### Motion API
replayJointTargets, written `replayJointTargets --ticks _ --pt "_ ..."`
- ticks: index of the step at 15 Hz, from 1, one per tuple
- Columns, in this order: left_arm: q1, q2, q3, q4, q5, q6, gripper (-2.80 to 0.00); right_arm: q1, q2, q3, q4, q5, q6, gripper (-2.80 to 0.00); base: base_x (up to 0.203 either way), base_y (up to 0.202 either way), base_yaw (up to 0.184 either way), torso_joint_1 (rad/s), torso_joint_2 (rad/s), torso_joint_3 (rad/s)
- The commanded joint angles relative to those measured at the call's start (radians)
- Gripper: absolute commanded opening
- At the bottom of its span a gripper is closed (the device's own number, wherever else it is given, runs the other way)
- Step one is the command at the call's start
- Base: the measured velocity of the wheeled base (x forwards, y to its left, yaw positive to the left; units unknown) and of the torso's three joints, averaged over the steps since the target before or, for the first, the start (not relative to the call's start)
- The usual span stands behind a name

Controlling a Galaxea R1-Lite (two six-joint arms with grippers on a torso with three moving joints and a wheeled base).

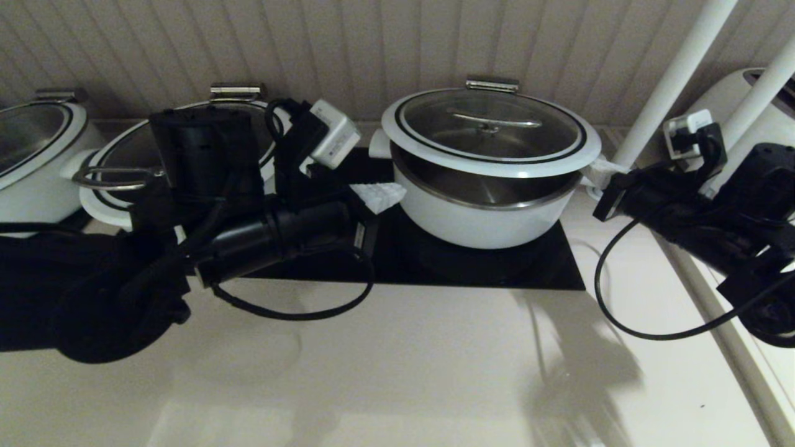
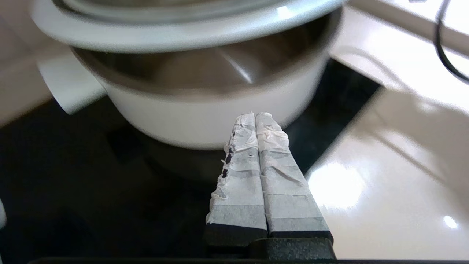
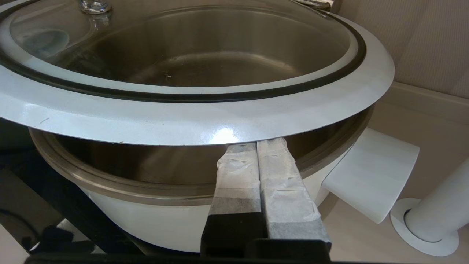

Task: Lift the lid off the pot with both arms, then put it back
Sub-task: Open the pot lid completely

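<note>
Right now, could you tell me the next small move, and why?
Probably raise the left gripper to the rim of the lid: it sits shut below it, untouching, while only the right gripper seems to prop the lid above the pot.

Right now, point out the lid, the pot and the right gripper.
lid [image 1: 490, 162]: head view, front of its white rim.
pot [image 1: 478, 226]: head view, front of its white wall.
right gripper [image 3: 256, 146]: right wrist view, taped fingertips, pressed together under the lid's rim.
</note>
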Motion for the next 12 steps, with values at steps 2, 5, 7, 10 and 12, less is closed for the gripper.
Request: replayJointTargets --ticks 2,5,7,10,12 --pt "-0.001 0.088 -0.052 -0.017 0.002 0.001 -2.8 0.0 -0.002 0.0 -0.007 0.002 -0.002 -2.8 0.0 0.0 0.0 0.0 0.0 0.0" --pt "-0.002 0.133 -0.104 -0.017 0.025 0.001 -2.8 0.0 -0.003 -0.001 -0.007 0.002 -0.002 -2.8 0.0 0.0 0.0 0.0 0.0 0.0" --pt "-0.001 0.159 -0.145 -0.017 0.029 0.0 -2.8 0.0 -0.005 -0.002 -0.007 0.002 -0.002 -2.8 0.0 0.0 0.0 0.0 0.0 0.0" --pt "-0.001 0.191 -0.207 -0.017 0.059 -0.002 -2.8 0.0 -0.006 0.0 -0.007 0.004 -0.002 -2.8 0.0 0.0 0.0 0.0 0.0 0.0" --pt "0.003 0.208 -0.244 -0.015 0.064 -0.003 -2.8 0.001 -0.007 0.002 -0.008 0.004 -0.004 -2.8 0.0 0.0 0.0 0.0 0.0 0.0"
